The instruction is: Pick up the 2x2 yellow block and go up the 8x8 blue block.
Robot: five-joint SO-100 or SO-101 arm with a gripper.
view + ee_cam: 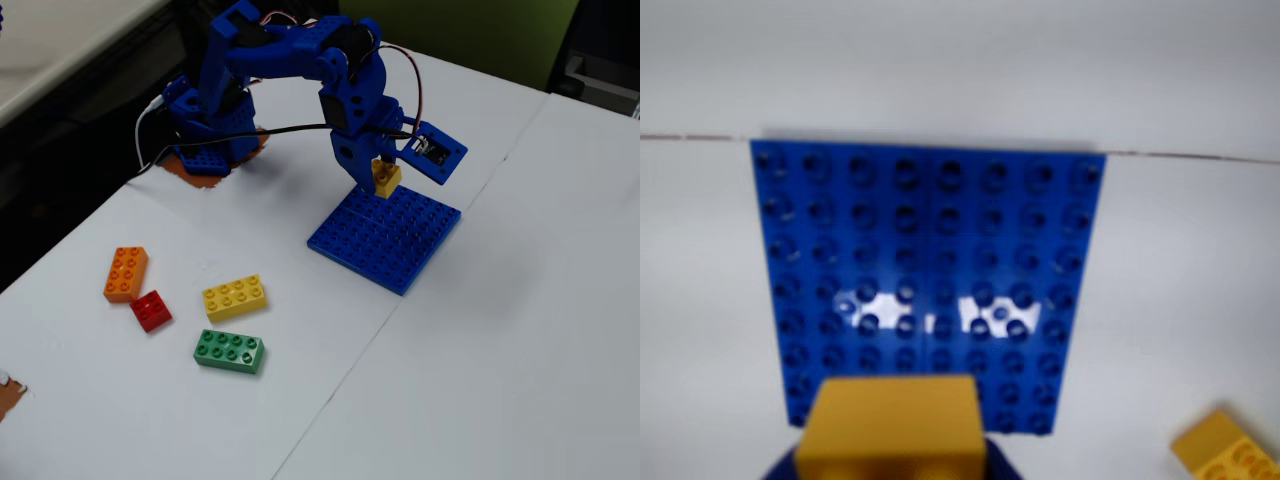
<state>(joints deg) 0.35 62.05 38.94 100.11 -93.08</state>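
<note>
Holding the small square yellow plastic four-stud brick (385, 178) in the blue claw (384, 176), jaws closed on its sides, just above the large flat blue studded plastic plate (385, 238). Hovering near the plate's 12 o'clock edge in the fixed view; showing at 6 o'clock in the wrist view (892, 428), over the plate's near rows (930, 260). Whether touching the studs yet: probably not, judging by the gap visible in the fixed view.

Doing the step well: lowering straight down, keeping the brick level and square to the stud grid, pressing only once the underside is sitting over four studs, then opening the jaws.

Arching up from the base at 10 o'clock on the white worktop (480, 360), folding over at the elbow, pointing the wrist steeply downward over the plate. Lying well apart at 8 o'clock: orange, red, longer yellow (234, 297) and green bricks.
</note>
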